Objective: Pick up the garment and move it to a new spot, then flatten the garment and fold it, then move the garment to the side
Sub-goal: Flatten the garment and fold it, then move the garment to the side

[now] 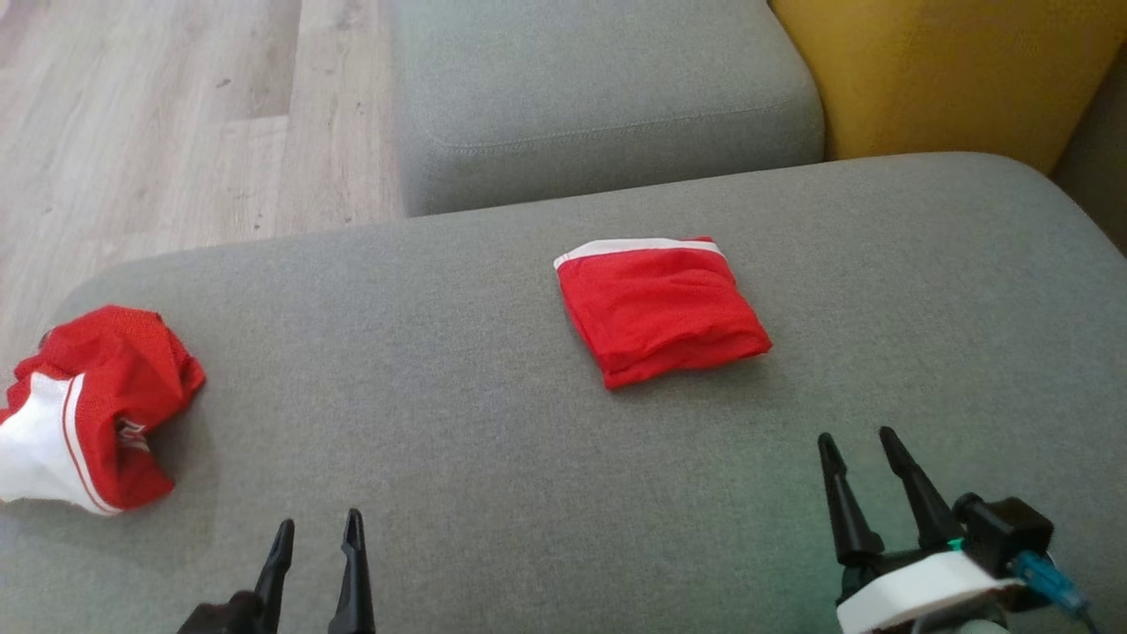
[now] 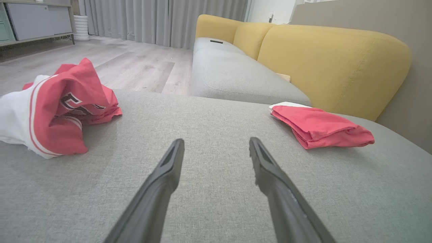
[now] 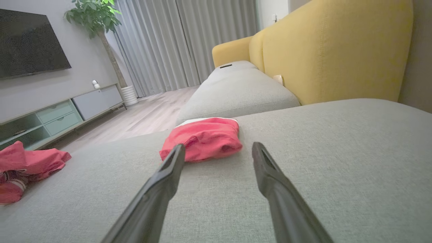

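A crumpled red and white garment (image 1: 92,409) lies at the left end of the grey sofa seat (image 1: 493,440); it also appears as a heap (image 2: 57,108) in the left wrist view and at the left edge (image 3: 27,165) of the right wrist view. A second red garment (image 1: 660,308), folded into a neat square with a white band, rests mid-seat (image 2: 320,126) (image 3: 202,138). My left gripper (image 1: 317,528) (image 2: 216,152) is open, low over the cushion, right of the crumpled garment. My right gripper (image 1: 858,440) (image 3: 217,155) is open, near the folded garment, holding nothing.
A second grey cushion (image 1: 607,97) lies beyond the seat, with a yellow backrest (image 1: 951,70) at the far right. Wooden floor (image 1: 176,114) runs past the seat's left and far edge. A TV cabinet (image 3: 50,114), plant and curtains stand across the room.
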{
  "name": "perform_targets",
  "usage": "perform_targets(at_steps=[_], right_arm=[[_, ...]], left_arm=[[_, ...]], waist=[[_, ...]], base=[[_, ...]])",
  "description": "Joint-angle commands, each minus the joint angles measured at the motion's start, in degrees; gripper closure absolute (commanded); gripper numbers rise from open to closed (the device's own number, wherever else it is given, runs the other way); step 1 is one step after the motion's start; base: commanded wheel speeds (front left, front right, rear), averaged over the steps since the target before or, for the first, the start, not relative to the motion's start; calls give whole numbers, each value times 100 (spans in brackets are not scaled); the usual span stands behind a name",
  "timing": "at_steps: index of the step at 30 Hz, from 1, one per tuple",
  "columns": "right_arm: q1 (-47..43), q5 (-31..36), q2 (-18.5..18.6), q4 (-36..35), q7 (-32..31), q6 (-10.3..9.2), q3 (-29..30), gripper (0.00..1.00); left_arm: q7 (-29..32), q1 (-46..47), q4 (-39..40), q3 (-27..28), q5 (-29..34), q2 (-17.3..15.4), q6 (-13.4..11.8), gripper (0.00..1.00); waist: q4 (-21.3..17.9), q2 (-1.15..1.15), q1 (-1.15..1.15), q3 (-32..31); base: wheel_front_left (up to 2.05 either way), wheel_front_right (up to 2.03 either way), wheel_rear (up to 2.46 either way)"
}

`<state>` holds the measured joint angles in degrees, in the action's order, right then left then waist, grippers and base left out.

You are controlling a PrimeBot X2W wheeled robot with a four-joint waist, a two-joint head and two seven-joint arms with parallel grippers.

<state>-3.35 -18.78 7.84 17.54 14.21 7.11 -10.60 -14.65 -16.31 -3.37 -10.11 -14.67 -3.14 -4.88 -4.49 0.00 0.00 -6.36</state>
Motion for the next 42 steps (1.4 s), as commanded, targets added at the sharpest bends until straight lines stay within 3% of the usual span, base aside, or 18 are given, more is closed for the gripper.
perform_targets(at_steps=[1,42], right_arm=[[119,85,27,-242,78,37,-167,0],[50,266,12,-321,79,37,-176,0]], left_arm=[[-35,180,204,214,54,26,-46,0],[-35,58,185,131,276,26,55,0]], waist=[[-4,0,0,-35],[420,0,0,10]], base=[[0,0,0],[0,0,0]])
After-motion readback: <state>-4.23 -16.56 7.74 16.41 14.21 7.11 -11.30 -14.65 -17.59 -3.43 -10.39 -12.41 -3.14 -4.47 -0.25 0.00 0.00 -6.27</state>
